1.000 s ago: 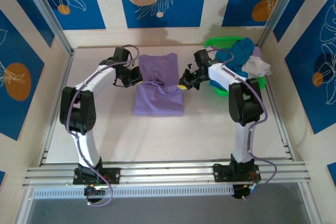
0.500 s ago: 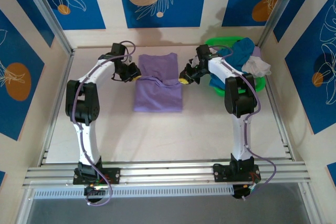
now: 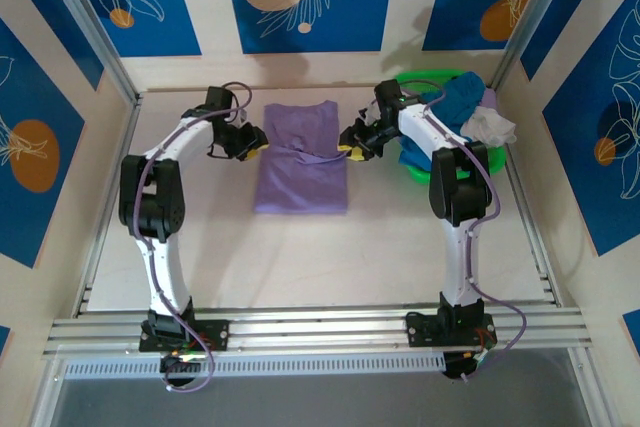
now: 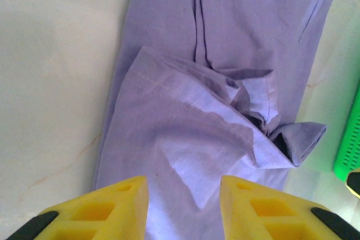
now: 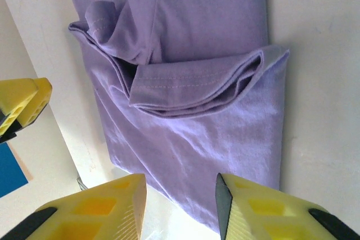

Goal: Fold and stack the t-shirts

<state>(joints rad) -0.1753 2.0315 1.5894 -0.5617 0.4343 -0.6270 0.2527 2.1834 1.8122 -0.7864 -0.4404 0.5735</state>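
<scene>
The left gripper and right gripper both hang with jaws parted, holding nothing, either side of the part-folded lavender t-shirt lying on the bench. Beside the right arm, the green basket holds a teal t-shirt and a white t-shirt.

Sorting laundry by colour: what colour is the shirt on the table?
The shirt is lavender-purple; right wrist view shows it best.
</scene>
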